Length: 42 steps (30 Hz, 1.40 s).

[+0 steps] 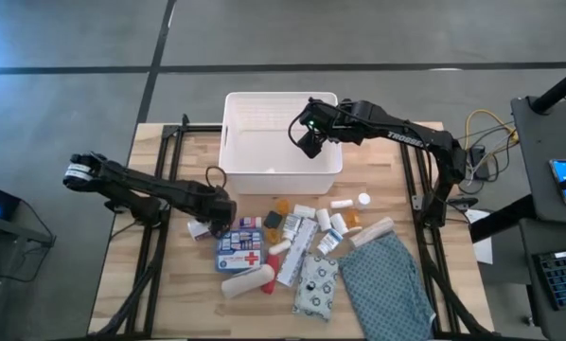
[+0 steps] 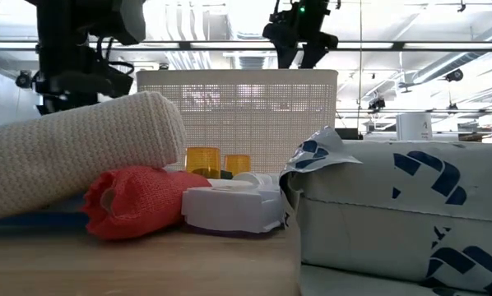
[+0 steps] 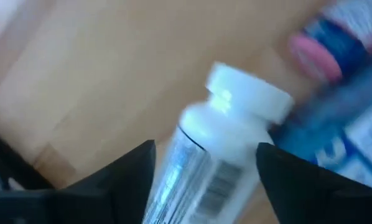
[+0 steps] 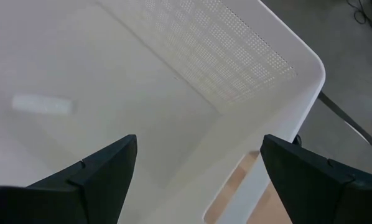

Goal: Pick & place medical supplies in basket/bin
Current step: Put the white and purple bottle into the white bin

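Note:
The white lattice basket (image 1: 232, 142) stands at the table's far middle. My right gripper (image 1: 309, 142) hangs open and empty above its right half (image 4: 198, 155); a small flat white packet (image 4: 41, 104) lies on the basket floor. My left gripper (image 1: 219, 220) is low over the table, left of the supply pile, open (image 3: 206, 148) around a white pill bottle (image 3: 223, 124) that is up off the wood (image 1: 200, 228). The blue first-aid box (image 1: 240, 248), a patterned pouch (image 1: 317, 284), white bottles and orange vials (image 1: 281, 206) lie in the pile. My left gripper has one finger (image 3: 130, 174) on each side of the pill bottle's body, just below the white cap (image 3: 248, 93), coming from above. The bottle is above the table. Whether the fingers touch it, I cannot tell.
A teal patterned cloth (image 1: 387, 284) lies at the near right. In the low view, a cream bandage roll (image 2: 73, 156), a red roll (image 2: 135, 201) and a white box with blue marks (image 2: 402, 214) stand in front of the basket (image 2: 238, 115). Bare wood lies left of the pile.

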Each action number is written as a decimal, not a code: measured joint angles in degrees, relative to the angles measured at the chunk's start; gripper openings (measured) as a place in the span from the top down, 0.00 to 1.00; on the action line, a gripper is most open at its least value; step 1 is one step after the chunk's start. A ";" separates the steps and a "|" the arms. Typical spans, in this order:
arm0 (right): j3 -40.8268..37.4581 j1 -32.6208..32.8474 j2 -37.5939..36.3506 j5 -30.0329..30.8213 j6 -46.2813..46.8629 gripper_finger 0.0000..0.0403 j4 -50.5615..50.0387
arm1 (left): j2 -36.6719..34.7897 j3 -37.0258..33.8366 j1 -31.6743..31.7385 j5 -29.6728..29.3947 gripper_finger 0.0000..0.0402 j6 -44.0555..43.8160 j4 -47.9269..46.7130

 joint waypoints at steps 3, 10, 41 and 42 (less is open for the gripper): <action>0.02 -0.02 0.00 -0.01 0.00 0.18 0.00 | 0.00 0.00 0.00 4.89 0.26 5.19 0.00; 0.02 -0.02 0.00 -0.27 0.02 0.18 -0.04 | -2.19 0.83 -0.74 5.35 0.21 8.77 -0.21; 0.02 0.02 -0.04 -0.30 -0.88 0.18 0.47 | -3.21 -8.10 -1.20 6.43 0.41 12.40 7.22; 0.02 0.02 -0.07 -0.30 -0.92 0.18 0.59 | -3.64 -6.20 -1.20 6.12 0.42 12.40 4.74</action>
